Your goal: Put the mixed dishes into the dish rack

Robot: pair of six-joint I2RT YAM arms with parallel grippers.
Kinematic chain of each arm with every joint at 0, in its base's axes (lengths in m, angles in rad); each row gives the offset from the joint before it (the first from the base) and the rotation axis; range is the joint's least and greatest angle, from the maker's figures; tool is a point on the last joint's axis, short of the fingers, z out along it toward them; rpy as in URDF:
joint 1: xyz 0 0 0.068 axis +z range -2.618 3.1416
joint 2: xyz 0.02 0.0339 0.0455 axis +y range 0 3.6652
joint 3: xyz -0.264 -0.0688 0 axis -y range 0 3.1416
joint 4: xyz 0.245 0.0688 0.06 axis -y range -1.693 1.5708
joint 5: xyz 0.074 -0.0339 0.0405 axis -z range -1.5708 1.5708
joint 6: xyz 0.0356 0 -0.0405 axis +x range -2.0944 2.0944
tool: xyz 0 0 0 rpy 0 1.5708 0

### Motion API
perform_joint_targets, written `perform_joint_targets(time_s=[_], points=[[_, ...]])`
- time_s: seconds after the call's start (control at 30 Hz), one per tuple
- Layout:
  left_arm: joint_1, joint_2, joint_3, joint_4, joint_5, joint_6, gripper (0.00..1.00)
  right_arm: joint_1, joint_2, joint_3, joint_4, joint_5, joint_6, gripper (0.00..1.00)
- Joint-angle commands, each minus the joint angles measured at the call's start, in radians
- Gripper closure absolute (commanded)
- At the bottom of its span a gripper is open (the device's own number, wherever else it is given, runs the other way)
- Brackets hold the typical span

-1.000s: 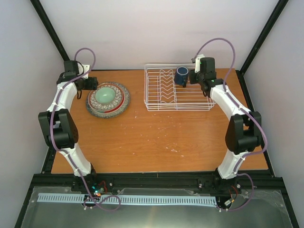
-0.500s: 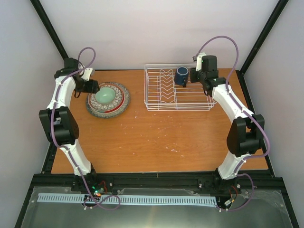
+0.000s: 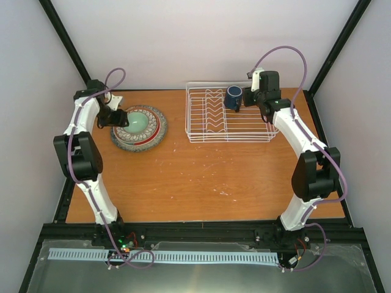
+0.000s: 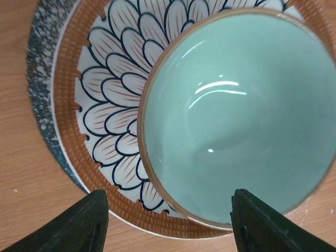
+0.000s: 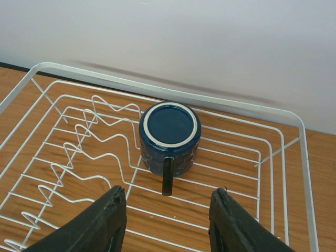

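Note:
A stack of dishes sits at the table's far left. The large speckled grey plate (image 3: 139, 141) (image 4: 39, 89) lies at the bottom, with the red-rimmed petal plate (image 3: 156, 127) (image 4: 110, 121) on it. A pale green brown-rimmed dish (image 3: 137, 122) (image 4: 236, 115) lies on top. I cannot tell whether it is the cup or the teal plate, and only one shows. My left gripper (image 3: 121, 118) (image 4: 168, 231) is open just above the stack's left edge. The dark blue mug (image 3: 233, 97) (image 5: 170, 131) stands upside down in the white dish rack (image 3: 229, 139) (image 5: 226, 101). My right gripper (image 3: 246, 97) (image 5: 168, 210) is open, just right of the mug.
The rack's upright plate prongs (image 3: 211, 113) (image 5: 94, 136) fill its left half, beside the mug. Black frame posts stand at the back corners and pale walls close in the table on three sides.
My left gripper has swung right and nearer, over the stack's left edge. My right gripper has drawn back a little from the mug, which stays in the rack.

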Motion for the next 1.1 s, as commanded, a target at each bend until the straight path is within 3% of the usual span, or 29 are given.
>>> perform_joint_targets(time_s=[0.0,0.47,0.7,0.97,1.07], points=[[0.006,0.039,0.046,-0.034,-0.003,0.019,0.36,0.006,-0.023,0.02,-0.007,-0.008,0.009,0.56],[0.007,0.145,0.119,-0.034,0.01,0.023,0.38,0.007,-0.034,0.022,-0.013,-0.035,0.017,0.55],[0.007,0.185,0.141,-0.04,0.036,0.023,0.58,0.011,-0.032,0.029,-0.014,-0.036,0.016,0.55],[0.007,0.198,0.146,-0.042,0.055,0.022,0.99,0.017,-0.027,0.032,-0.017,-0.035,0.015,0.55],[0.007,0.186,0.144,-0.031,0.066,0.018,0.99,0.017,-0.025,0.033,-0.019,-0.035,0.013,0.55]])
